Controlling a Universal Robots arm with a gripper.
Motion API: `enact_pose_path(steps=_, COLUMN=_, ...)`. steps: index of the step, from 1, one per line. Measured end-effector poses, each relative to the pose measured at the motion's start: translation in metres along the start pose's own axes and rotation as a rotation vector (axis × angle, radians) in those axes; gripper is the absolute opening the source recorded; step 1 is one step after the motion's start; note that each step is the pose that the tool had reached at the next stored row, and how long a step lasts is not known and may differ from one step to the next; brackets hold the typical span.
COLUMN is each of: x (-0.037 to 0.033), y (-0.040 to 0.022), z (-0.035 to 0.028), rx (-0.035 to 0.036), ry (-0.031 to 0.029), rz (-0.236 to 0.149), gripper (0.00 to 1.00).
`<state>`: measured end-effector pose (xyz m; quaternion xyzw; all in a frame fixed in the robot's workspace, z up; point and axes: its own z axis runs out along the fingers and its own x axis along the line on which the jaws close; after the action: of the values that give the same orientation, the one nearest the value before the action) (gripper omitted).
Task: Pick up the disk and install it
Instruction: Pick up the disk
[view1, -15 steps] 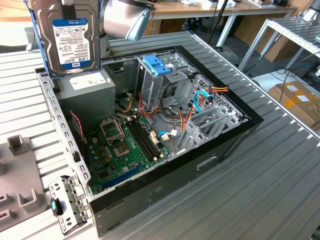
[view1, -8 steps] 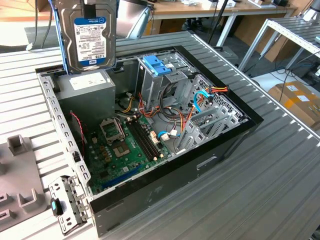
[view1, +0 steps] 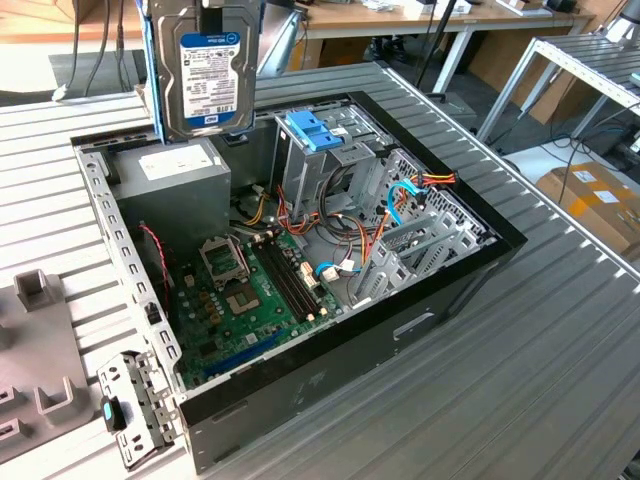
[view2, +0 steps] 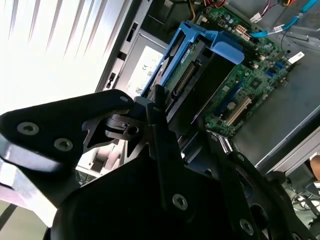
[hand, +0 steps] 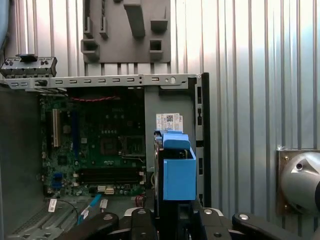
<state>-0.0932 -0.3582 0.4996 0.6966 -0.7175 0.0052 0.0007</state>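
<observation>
The disk hangs upright above the open computer case, its white label facing the exterior view and its blue carrier frame along the edges. It hovers over the grey power-supply box, at the case's far corner on the exterior view's left. In both wrist views I see the disk edge-on, clamped between the black fingers of my gripper. The gripper is shut on the disk.
Inside the case lie the green motherboard, a drive cage with a wide blue latch and loose coloured cables. A grey fixture block sits on the ribbed metal table. A cardboard box stands on the floor.
</observation>
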Motion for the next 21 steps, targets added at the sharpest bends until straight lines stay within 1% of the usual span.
enact_pose_path(steps=2, x=-0.0003, y=-0.0108, z=0.0001, rx=0.0000, ry=0.0000, rz=0.000, gripper=0.35)
enact_pose_path(steps=4, x=-0.0005, y=-0.0172, z=0.0001, rx=0.0000, ry=0.0000, rz=0.000, gripper=0.35)
enact_pose_path(steps=5, x=-0.0007, y=-0.0245, z=0.0001, rx=0.0000, ry=0.0000, rz=0.000, gripper=0.35)
enact_pose_path(steps=7, x=-0.0010, y=-0.0345, z=0.0002, rx=0.0000, ry=0.0001, rz=0.000, gripper=0.35)
enact_pose_path(steps=8, x=-0.0011, y=-0.0386, z=0.0002, rx=0.0000, ry=0.0001, rz=0.000, gripper=0.35)
enact_pose_path(steps=9, x=-0.0012, y=-0.0414, z=0.0002, rx=0.0000, ry=0.0000, rz=0.000, gripper=0.35)
enact_pose_path(steps=12, x=-0.0017, y=-0.0559, z=0.0003, rx=0.0000, ry=0.0000, rz=0.000, gripper=0.35)
enact_pose_path(steps=16, x=-0.0020, y=-0.0672, z=0.0004, rx=0.0000, ry=0.0000, rz=0.000, gripper=0.35)
enact_pose_path(steps=17, x=-0.0021, y=-0.0723, z=0.0004, rx=0.0000, ry=0.0000, rz=0.000, gripper=0.35)
enact_pose_path(steps=19, x=-0.0023, y=-0.0790, z=0.0005, rx=0.0000, ry=0.0000, rz=0.000, gripper=0.35)
enact_pose_path(steps=21, x=-0.0026, y=-0.0885, z=0.0005, rx=0.0000, ry=0.0000, rz=0.000, gripper=0.35)
